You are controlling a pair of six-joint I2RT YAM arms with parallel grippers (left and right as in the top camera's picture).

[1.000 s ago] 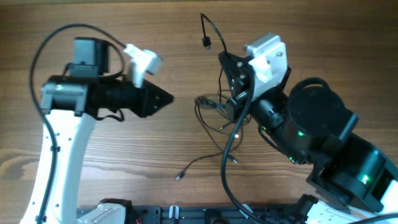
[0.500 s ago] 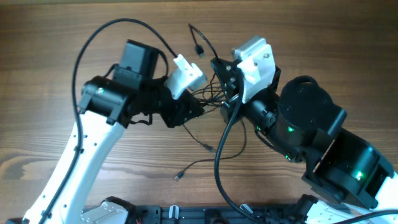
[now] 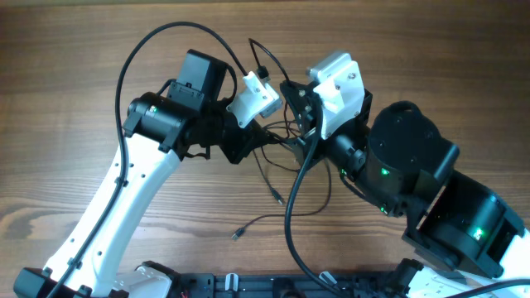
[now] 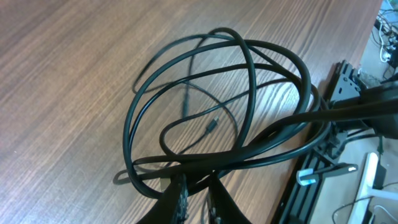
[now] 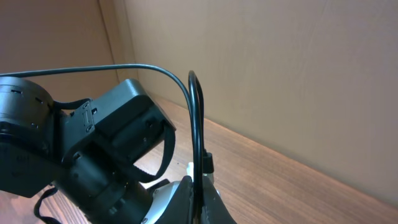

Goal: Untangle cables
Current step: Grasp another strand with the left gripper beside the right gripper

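The cables (image 3: 284, 139) are thin black cords tangled between my two grippers at the table's middle; loose plug ends lie at the front (image 3: 238, 235). In the left wrist view the cables (image 4: 249, 81) form several overlapping loops over the wood. My left gripper (image 3: 252, 142) is at the tangle's left side, and its fingers (image 4: 196, 199) are closing on strands of it. My right gripper (image 3: 291, 103) is shut on a cable (image 5: 196, 112) that rises from the fingers (image 5: 199, 193) and bends over, with a plug (image 3: 263, 71) hanging free.
The right arm's thick black cable (image 3: 290, 207) hangs over the tangle's right side. The left arm's own cable (image 3: 157, 41) arcs above it. A black rail (image 3: 248, 285) runs along the front edge, also in the left wrist view (image 4: 348, 93).
My left arm has swung in from the left to the tangle and closed up against the right gripper. The right gripper has shifted slightly left with its cable.
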